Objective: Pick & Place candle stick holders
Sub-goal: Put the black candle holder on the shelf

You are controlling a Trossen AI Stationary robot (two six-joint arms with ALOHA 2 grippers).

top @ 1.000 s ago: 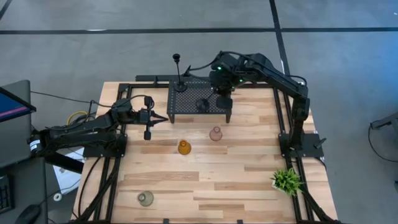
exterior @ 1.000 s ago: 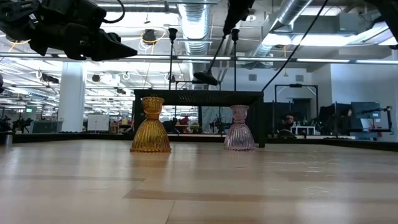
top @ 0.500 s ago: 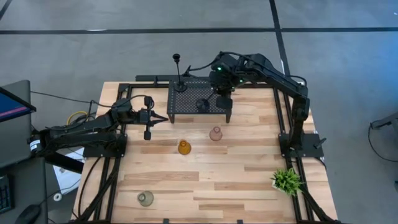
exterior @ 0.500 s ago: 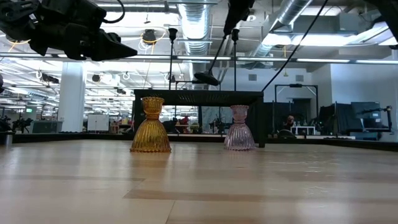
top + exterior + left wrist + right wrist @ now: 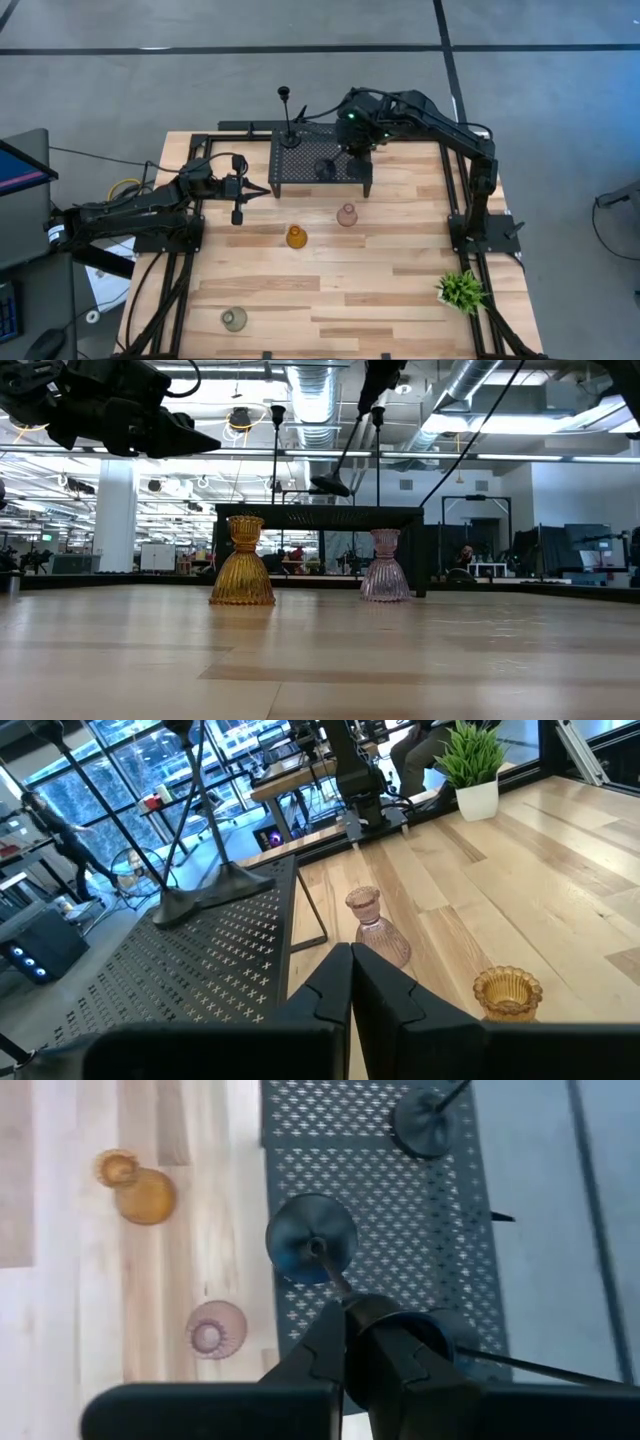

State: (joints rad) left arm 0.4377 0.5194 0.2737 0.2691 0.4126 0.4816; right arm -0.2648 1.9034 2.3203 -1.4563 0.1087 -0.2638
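Right wrist view: right gripper (image 5: 345, 1325) seems pinched on a slim black holder (image 5: 311, 1240) above the rack (image 5: 400, 1190); we fear tipping. Left gripper (image 5: 262, 189) pressed together, idle.

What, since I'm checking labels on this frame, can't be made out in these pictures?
- Right claw, shut on the tilted slim black candle holder with round base: its cup top is hidden behind the claw, right wrist view.
- Another slim black holder: mostly behind that claw; standing or lying, unclear.
- Squat grey-green holder: tiny in high view, absent elsewhere.
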